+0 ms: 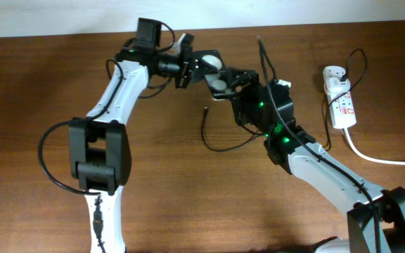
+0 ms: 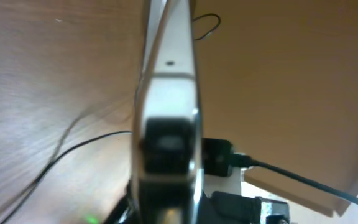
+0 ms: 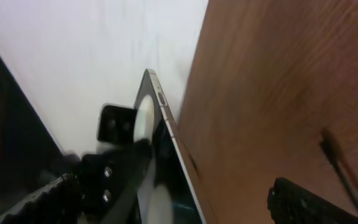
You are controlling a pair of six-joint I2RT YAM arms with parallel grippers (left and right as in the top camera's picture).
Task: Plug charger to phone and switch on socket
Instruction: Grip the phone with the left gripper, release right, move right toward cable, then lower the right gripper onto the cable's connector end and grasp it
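The phone is a black slab with two white round spots, held off the table between the two grippers at the back middle. My left gripper is shut on its left end; the left wrist view shows the phone's silver edge end-on. My right gripper is open at the phone's right end. In the right wrist view the phone sits apart from the right finger. The charger lies loose on the table, its plug tip below the phone. The socket lies at the far right.
The socket's thick white cord trails to the right edge. A thin black wire loops over the socket. The robots' black cables run along both arms. A pale wall borders the table at the back.
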